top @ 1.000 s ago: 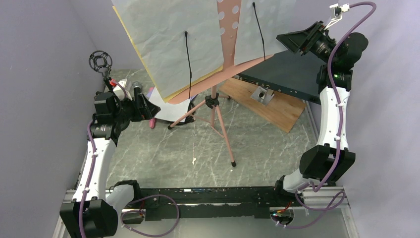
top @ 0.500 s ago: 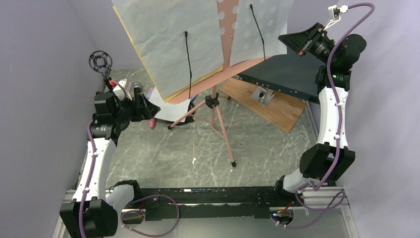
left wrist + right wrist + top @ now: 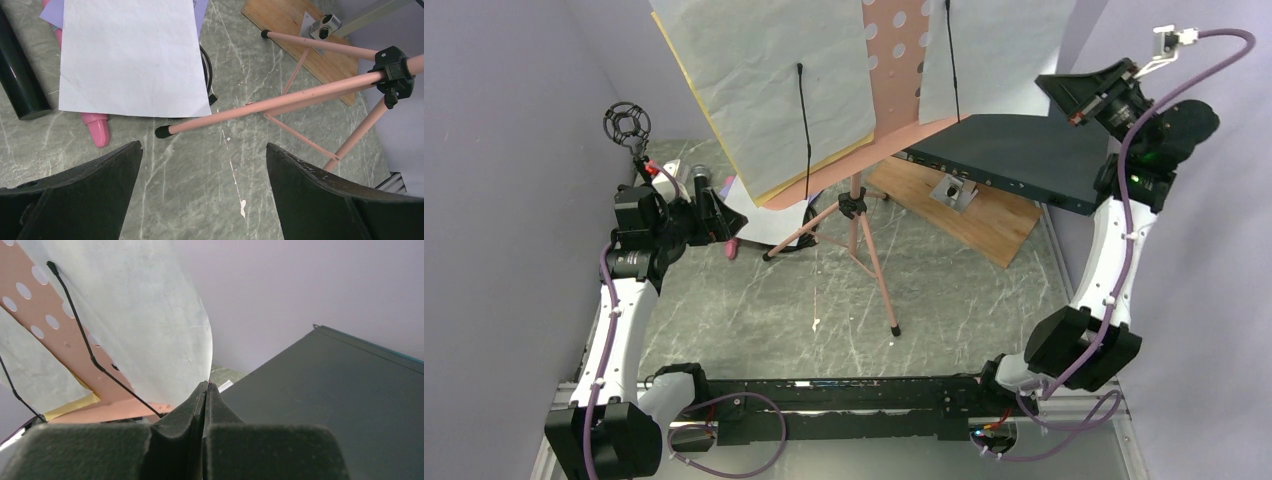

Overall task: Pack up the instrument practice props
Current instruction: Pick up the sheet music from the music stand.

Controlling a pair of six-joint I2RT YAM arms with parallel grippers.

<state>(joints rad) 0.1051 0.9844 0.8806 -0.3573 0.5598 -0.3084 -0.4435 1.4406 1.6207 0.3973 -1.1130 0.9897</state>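
Grey marbled bench, enclosed by lilac walls.

Top view: The pink perforated music desk stands at the far centre on its tripod legs, with the feet on the bench. One white page covers the desk's left half. A second white page hangs at the desk's right side. The teal rack box sits just right of the desk's lower edge, held up above a wooden board. A black mic holder stands well to the left of the desk. The left arm is low beside it, and the right arm is raised to the desk's right.

Left wrist view: The left fingers are spread wide with nothing between them, above bare bench near one tripod foot. Beyond that foot a loose white sheet lies flat. A pink microphone protrudes from under it, and a black cylinder lies alongside.

Right wrist view: The right fingers are pressed together on the lower corner of the second white page. A yellow page shows at the desk's ledge.
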